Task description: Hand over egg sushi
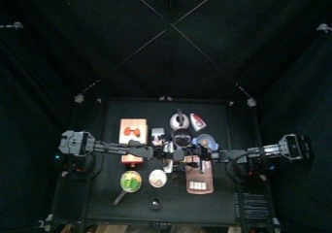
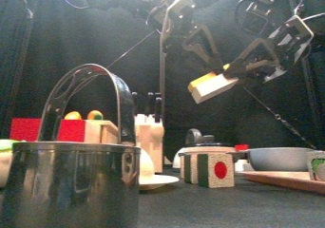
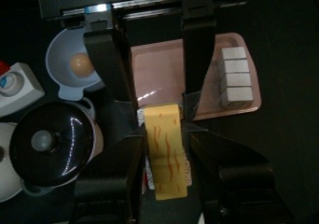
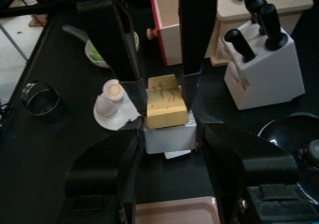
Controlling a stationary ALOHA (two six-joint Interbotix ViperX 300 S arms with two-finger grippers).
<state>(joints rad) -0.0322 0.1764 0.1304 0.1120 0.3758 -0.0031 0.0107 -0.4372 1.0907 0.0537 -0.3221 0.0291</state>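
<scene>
While both arms hang high over the table, I see one egg sushi (image 2: 211,85) up in the air between them. My right claw (image 4: 169,105) squeezes it tight, and my left claw (image 3: 159,134) has its two jaws on either side of it, but I cannot tell if they press it. Below sits one pink tray (image 3: 159,69) with four white cubes (image 3: 237,78) in a row, one black pot lid (image 3: 52,144), and one knife block (image 4: 264,64).
</scene>
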